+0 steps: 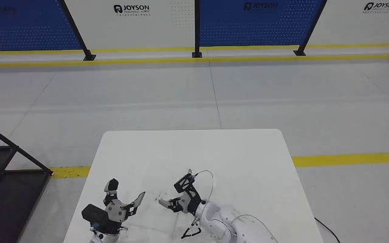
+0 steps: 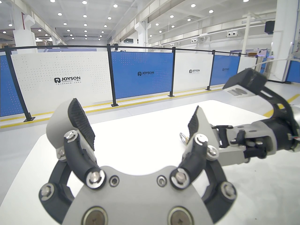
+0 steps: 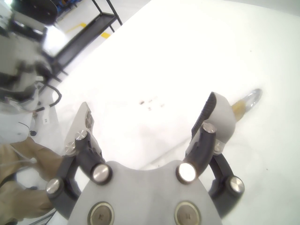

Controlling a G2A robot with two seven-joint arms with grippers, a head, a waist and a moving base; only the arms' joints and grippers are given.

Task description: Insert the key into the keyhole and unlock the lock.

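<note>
A small padlock (image 3: 246,104) with a brass body and a silver shackle lies on the white table (image 3: 178,47), just outside one finger of my right gripper (image 3: 147,100). That gripper is open with nothing between its fingers and hangs low over the table. In the left wrist view the padlock's shackle (image 2: 183,137) peeks out behind one finger of my left gripper (image 2: 135,104), which is also open and holds nothing. From above, the left gripper (image 1: 126,193) and right gripper (image 1: 169,200) face each other near the table's front edge, with the lock (image 1: 162,198) mostly hidden beyond the right one.
A few small dark specks (image 3: 150,103) lie on the table ahead of the right gripper; I cannot tell what they are. A black metal rack (image 1: 18,164) stands off the table's left side. The far half of the table (image 1: 200,152) is bare.
</note>
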